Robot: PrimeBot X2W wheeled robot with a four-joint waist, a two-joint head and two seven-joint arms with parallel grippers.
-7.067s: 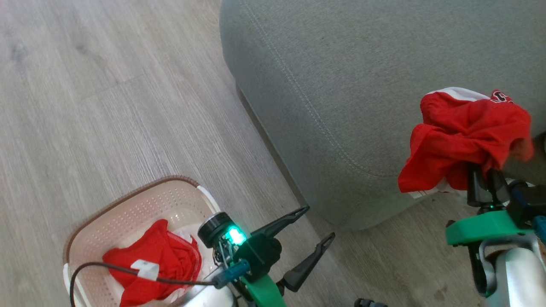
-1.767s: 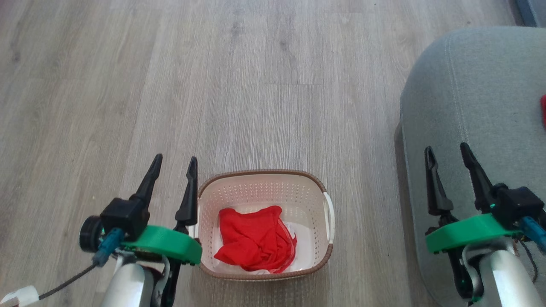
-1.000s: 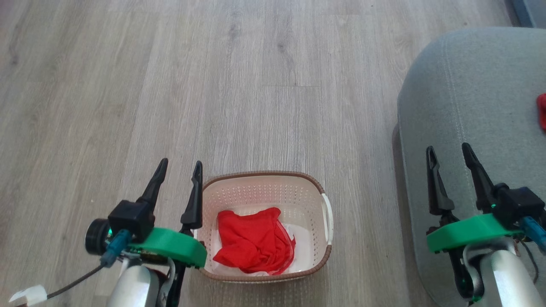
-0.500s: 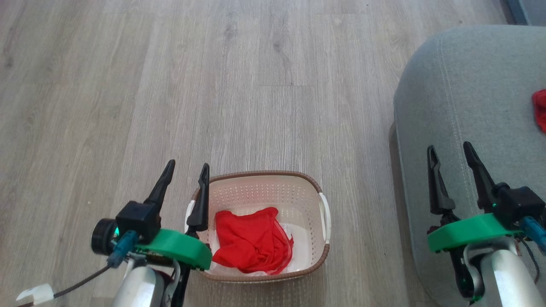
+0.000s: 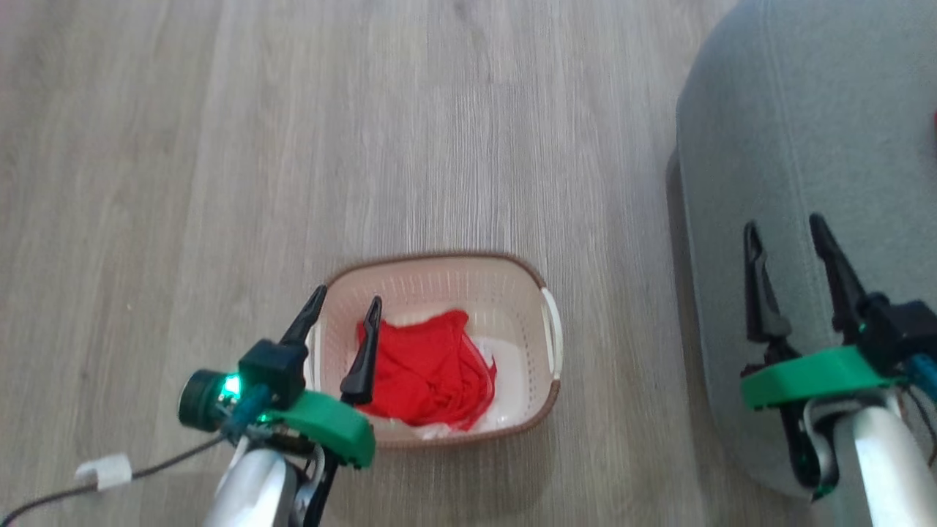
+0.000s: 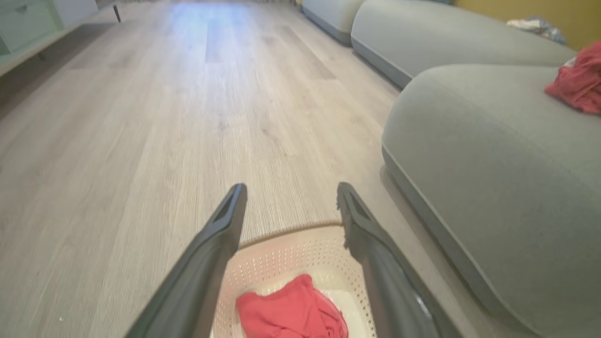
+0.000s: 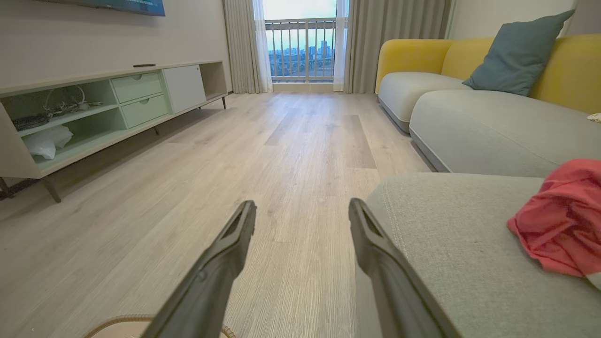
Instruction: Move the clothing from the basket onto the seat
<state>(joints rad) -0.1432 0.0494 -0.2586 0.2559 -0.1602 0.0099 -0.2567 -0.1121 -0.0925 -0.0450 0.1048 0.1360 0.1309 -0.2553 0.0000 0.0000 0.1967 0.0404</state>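
- Left claw [image 5: 348, 295]: its fingers stand wide apart and hold nothing. It hovers over the basket's 9 o'clock side, with 1 finger above the rim and the other above the garment's left edge.
- Garment [image 5: 421, 366]: a crumpled red heap on the basket floor, nearer the 6 o'clock wall. It lies at about 4 o'clock from the left tips in the head view. In the left wrist view it sits low at 6 o'clock between the fingers. It is bunched and has no clear long axis.
- Basket [image 5: 439, 258]: stands on the floor [image 5: 219, 146], with its long axis running 9 to 3 o'clock.
- Likely next: the left arm is much the nearer, so the pick looks to be its job. The tips would need to drop and shift slightly toward 3 o'clock.
- Right claw [image 5: 783, 223]: just as wide open and empty. It sits above the seat's near edge, well apart from the basket.
- Seat [image 5: 805, 110]: lies at 3 o'clock of the basket.
- 2nd garment [image 7: 558, 225]: already lies on the seat, so by my reckoning 1 of 2 remains.
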